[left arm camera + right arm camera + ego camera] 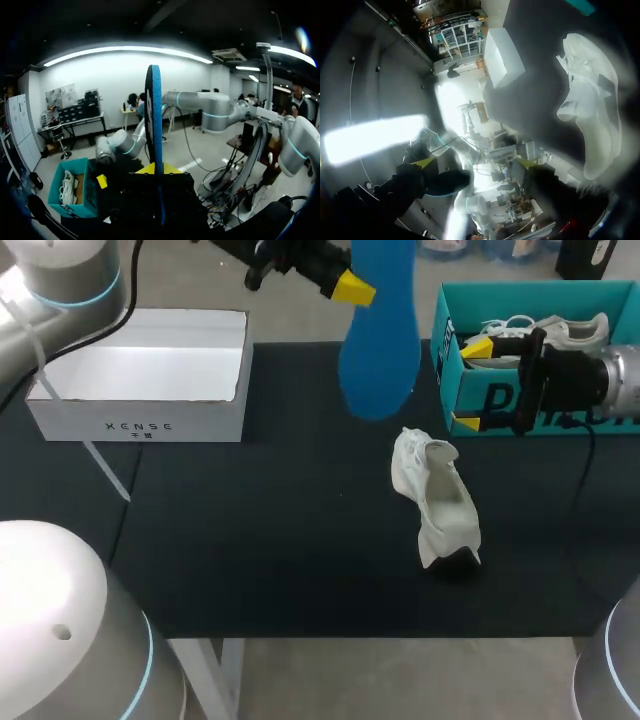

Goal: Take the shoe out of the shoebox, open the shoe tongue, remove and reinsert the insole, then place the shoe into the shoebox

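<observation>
A long blue insole (380, 335) hangs upright above the table's far middle, with my left gripper (355, 288) shut on its side edge. In the left wrist view the insole (153, 115) shows edge-on, rising from between the fingers of that gripper (156, 170). A white shoe (440, 502) lies on the black table, right of centre. My right gripper (470, 385) stands open and level in front of the teal shoebox (500, 400), pointing left, with nothing in it. In the right wrist view the shoe (594, 100) lies off to one side of the open gripper (475, 167).
A second white shoe (555, 332) lies inside the teal shoebox. An open white box (150, 380) stands at the table's far left; it also shows in the right wrist view (502, 57). The black tabletop (260, 540) extends in front of the shoe.
</observation>
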Robot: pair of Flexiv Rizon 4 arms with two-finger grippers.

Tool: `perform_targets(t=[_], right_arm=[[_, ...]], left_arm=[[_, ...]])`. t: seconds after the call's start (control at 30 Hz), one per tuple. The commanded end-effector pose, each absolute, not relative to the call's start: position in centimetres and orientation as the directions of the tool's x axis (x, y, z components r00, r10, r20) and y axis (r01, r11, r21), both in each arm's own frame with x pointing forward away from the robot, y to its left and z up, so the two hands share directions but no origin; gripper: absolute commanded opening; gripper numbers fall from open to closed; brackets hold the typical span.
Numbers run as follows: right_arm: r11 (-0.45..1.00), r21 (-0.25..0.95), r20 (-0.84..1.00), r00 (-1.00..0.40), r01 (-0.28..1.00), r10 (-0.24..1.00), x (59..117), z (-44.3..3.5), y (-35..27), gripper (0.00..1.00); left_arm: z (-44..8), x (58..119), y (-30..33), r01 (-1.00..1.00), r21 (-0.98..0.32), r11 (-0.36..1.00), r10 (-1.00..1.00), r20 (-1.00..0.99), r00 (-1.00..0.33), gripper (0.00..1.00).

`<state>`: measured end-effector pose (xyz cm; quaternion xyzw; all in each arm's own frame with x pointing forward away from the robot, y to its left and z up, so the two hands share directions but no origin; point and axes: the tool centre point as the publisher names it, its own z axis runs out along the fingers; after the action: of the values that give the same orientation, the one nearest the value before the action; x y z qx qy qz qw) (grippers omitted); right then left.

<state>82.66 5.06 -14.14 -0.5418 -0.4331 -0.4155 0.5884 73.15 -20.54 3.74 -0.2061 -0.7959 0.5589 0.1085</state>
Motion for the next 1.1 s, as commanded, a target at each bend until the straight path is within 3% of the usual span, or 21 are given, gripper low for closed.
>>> perform_targets(t=[0.03, 1.1], right_arm=[[0.068, -0.278, 0.96, 0.279, 0.958, -0.018, 82.72, -14.18, 5.15, 1.0], [0.068, -0.278, 0.96, 0.279, 0.958, -0.018, 82.72, -14.18, 5.15, 1.0]], left_arm=[[1.85, 69.51, -18.77, 0.387, -0.885, 0.258, 0.336, -0.293, -0.895, 0.0], [1.46, 69.03, -18.85, 0.412, -0.87, 0.271, 0.326, -0.32, -0.89, 0.0]])
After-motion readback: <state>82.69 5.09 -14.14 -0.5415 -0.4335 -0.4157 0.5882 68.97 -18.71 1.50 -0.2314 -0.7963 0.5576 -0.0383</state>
